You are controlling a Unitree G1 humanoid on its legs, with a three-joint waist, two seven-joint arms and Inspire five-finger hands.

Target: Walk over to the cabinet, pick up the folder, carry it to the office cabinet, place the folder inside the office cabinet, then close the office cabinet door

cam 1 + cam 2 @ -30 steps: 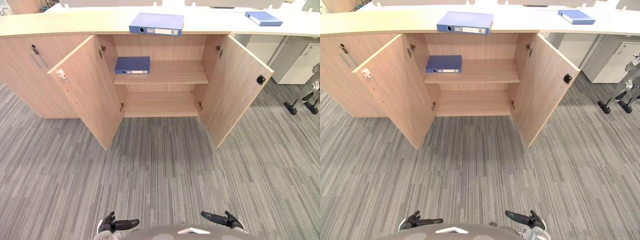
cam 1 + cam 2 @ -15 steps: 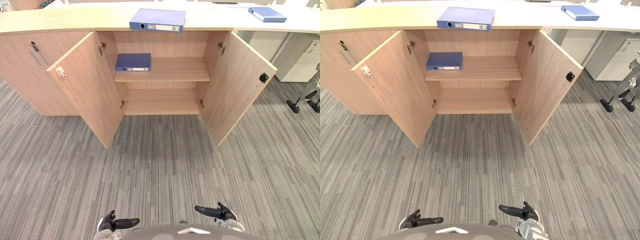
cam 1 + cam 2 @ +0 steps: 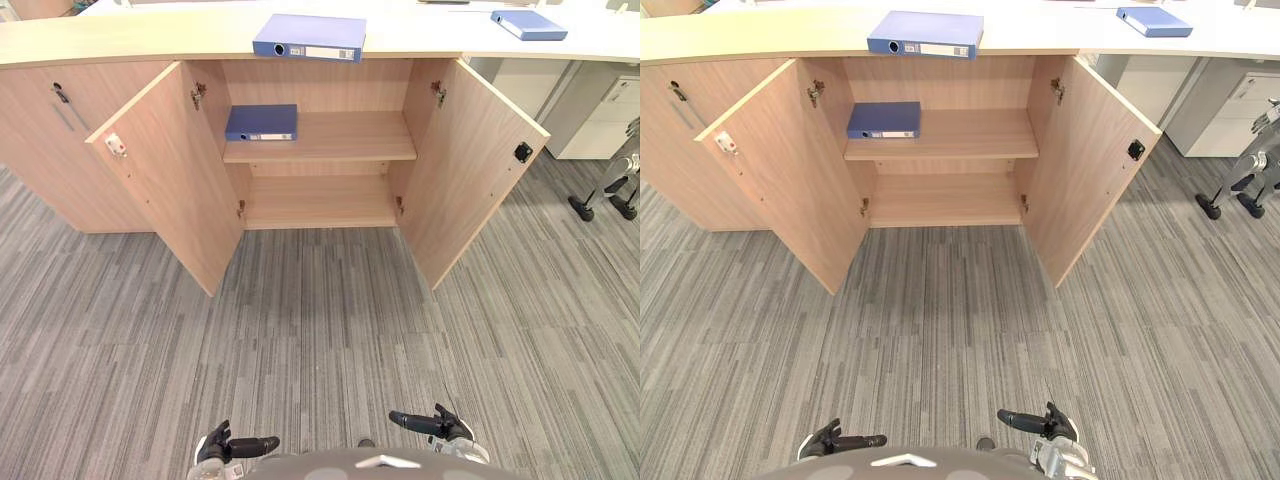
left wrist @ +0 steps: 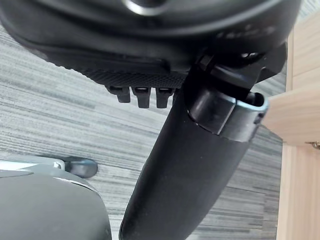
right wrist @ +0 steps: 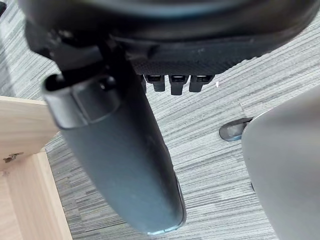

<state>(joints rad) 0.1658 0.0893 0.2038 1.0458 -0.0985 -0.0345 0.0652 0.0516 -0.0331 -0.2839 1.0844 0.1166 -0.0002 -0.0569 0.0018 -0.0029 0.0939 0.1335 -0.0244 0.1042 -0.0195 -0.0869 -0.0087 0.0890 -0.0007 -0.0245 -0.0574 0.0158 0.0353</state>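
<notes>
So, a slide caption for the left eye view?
Open cabinet: blue folder on its shelf, second folder on top; left hand and right hand empty.

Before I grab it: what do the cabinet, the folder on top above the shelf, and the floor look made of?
Cabinet: light wood-grain board with a matt finish, probably laminate, since the grain is very even.
Folder: a flat, stiff cover in even blue, likely plastic-coated board.
Floor: grey carpet with fine stripes, seemingly low-pile tiles.

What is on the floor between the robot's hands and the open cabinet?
Just bare grey carpet, shown in both eye views.
</notes>
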